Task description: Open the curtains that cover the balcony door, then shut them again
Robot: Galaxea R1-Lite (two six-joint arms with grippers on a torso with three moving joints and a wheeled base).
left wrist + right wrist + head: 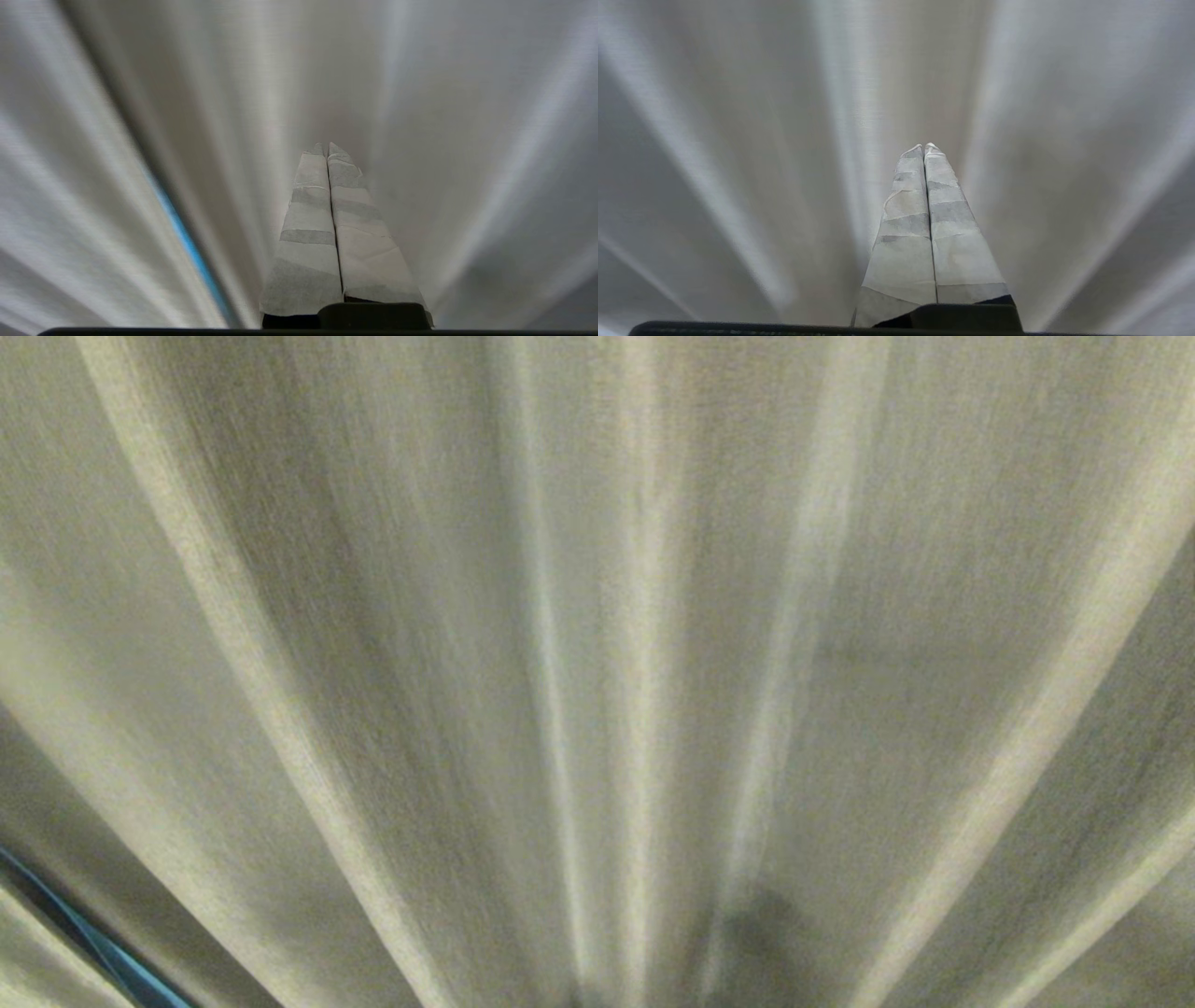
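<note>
Curtains [597, 616] drawn — both grippers pressed together, seemingly just short.

ahead: the curtains [597, 644] fill the whole head view, pleated beige-grey folds with no break | gap: one narrow blue slit [103, 947] at the lower left between folds | left gripper [327, 148]: taped fingers pressed together, tips close before the cloth | right gripper [923, 148]: same, facing unbroken folds

Beige-grey pleated curtains [597, 616] across the whole view, blue sliver [112, 952] at lower left.
</note>
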